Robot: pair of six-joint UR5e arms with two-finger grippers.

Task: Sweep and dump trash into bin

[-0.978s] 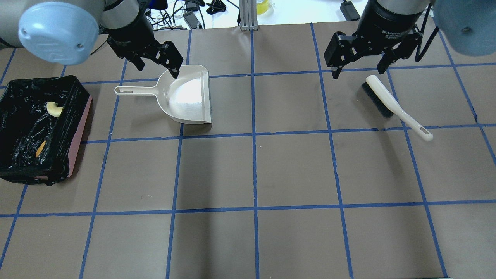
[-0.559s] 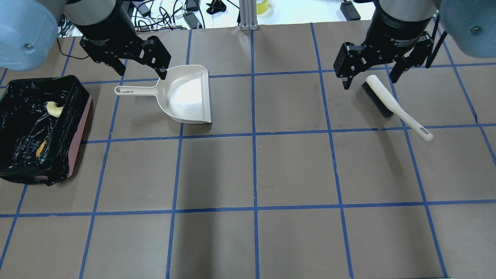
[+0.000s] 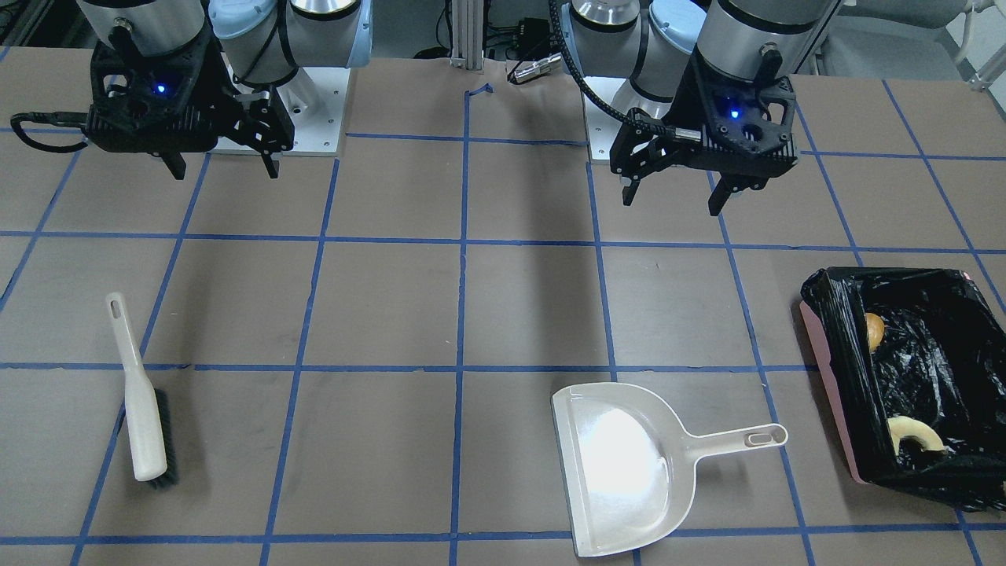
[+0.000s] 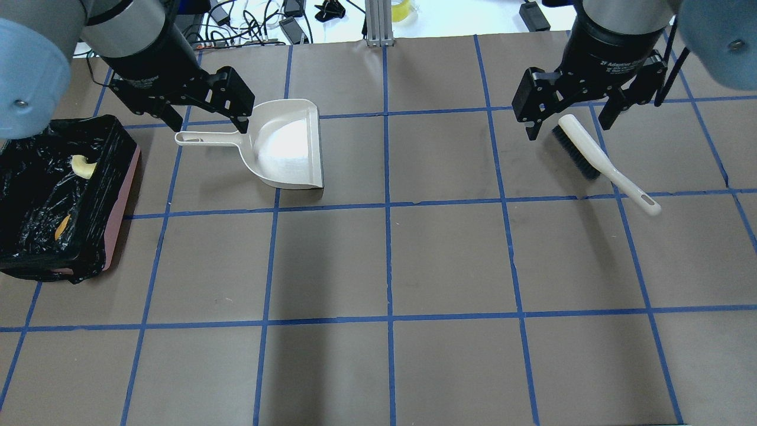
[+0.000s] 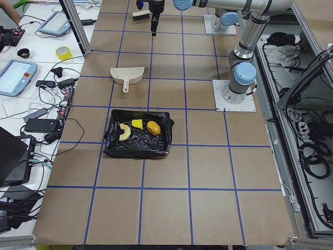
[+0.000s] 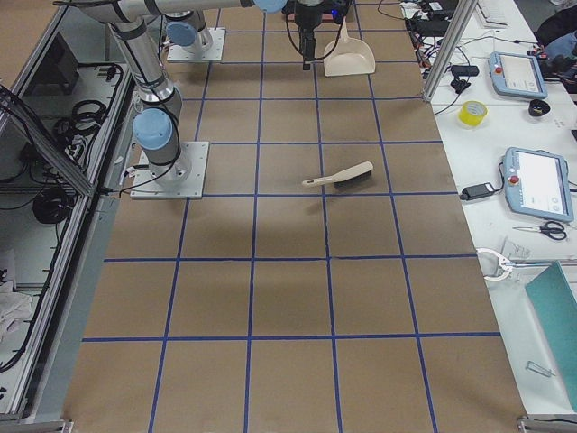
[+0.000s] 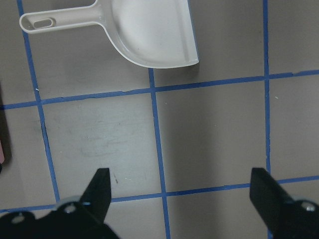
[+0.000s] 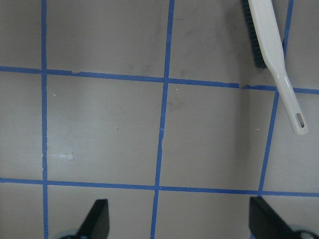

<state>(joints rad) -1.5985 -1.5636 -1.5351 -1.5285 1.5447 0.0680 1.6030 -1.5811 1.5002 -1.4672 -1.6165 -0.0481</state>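
Dustpan [image 3: 621,472]: lies flat, handle pointing to 3 o'clock in the front-facing view.
Brush [image 3: 145,424]: well apart at 9 o'clock, handle toward 12.
Bin [image 3: 825,369]: at 3 o'clock, near the dustpan's handle.
Trash: crescent slice [image 3: 912,434], brown oval [image 3: 872,328] and sponge wedge [image 5: 137,123] lie inside the bin.
Left gripper [image 3: 672,203]: 12 o'clock of the dustpan, jaws wide apart, empty.
Right gripper [image 3: 225,173]: 12 o'clock of the brush, jaws wide apart, empty.

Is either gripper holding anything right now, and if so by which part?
Nothing is held. The left gripper and right gripper are both open and empty; the dustpan and brush lie untouched.

Glossy plastic bin [image 3: 827,346] liner; matt tabletop [image 4: 449,254]
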